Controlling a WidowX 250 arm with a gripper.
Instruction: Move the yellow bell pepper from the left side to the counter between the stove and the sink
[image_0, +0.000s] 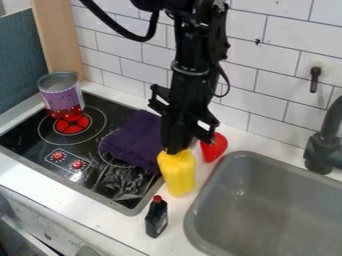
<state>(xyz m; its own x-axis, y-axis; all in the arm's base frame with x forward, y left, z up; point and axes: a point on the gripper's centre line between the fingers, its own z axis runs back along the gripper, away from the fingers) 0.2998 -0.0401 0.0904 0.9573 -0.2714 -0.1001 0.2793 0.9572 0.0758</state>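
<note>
The gripper (176, 145) hangs straight down at the middle of the view, its lower end at the top of a yellow bell pepper (178, 174). That object stands upright, or nearly so, on the white counter strip between stove and sink. Whether it is held cannot be made out, and its top is partly hidden by the gripper. Just behind it to the right is a red strawberry-like object (214, 147). A small dark bottle with a red cap (156, 217) stands in front. Left of the gripper, a dark purple cloth (135, 140) lies bunched on the stove.
The black stove top (127, 187) spans the left, with a purple and red can (62, 96) at its back left, by the red burner. A grey sink (215, 172) takes up the lower right, with a dark faucet (323, 150) beside it. A white tiled wall (280, 92) rises behind.
</note>
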